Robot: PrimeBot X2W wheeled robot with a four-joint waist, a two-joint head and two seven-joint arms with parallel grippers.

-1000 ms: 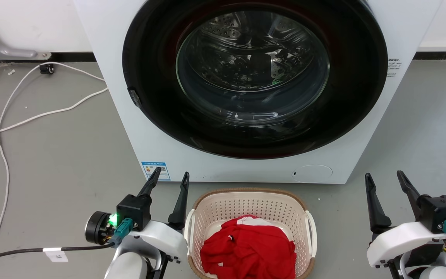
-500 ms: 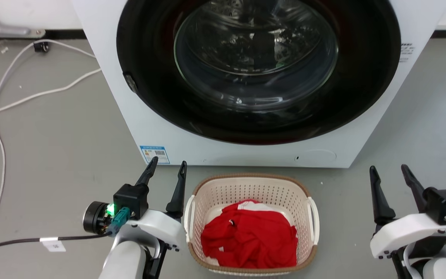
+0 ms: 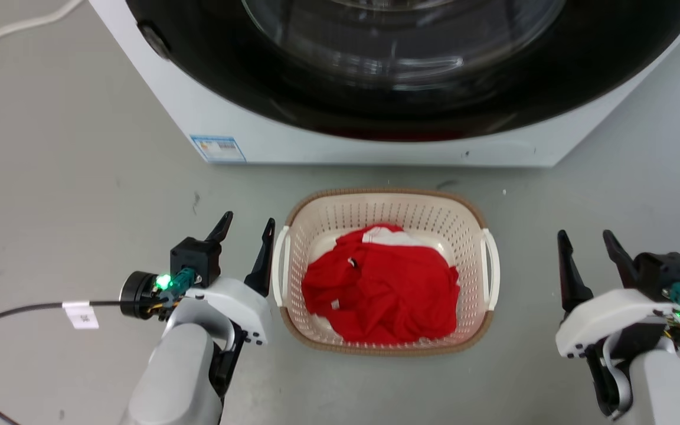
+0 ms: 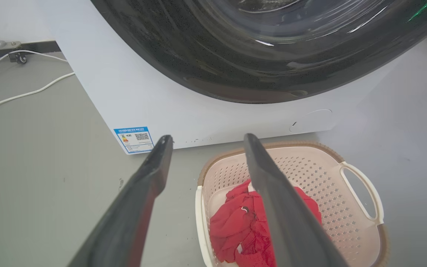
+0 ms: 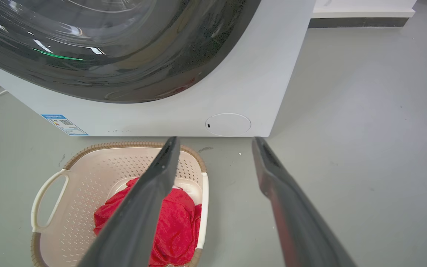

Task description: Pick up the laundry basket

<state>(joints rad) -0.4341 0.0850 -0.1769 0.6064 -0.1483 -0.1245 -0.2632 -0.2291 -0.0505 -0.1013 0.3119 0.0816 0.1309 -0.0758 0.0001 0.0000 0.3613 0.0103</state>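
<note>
The cream laundry basket with a brown woven-look rim stands on the grey floor before the washing machine, a red garment heaped inside. Its white side handles face each arm. My left gripper is open, its inner finger right beside the basket's left handle. My right gripper is open, a hand's width to the right of the right handle. The left wrist view has the basket right of my open fingers. In the right wrist view the basket lies left of the open fingers.
The white washing machine with its dark round door rises just behind the basket. A black cable with a white tag trails left from my left wrist. White cords lie on the floor at far left.
The head camera has tilted down, so the basket and machine sit higher in the picture. Both arms have come lower beside the basket, still open.
</note>
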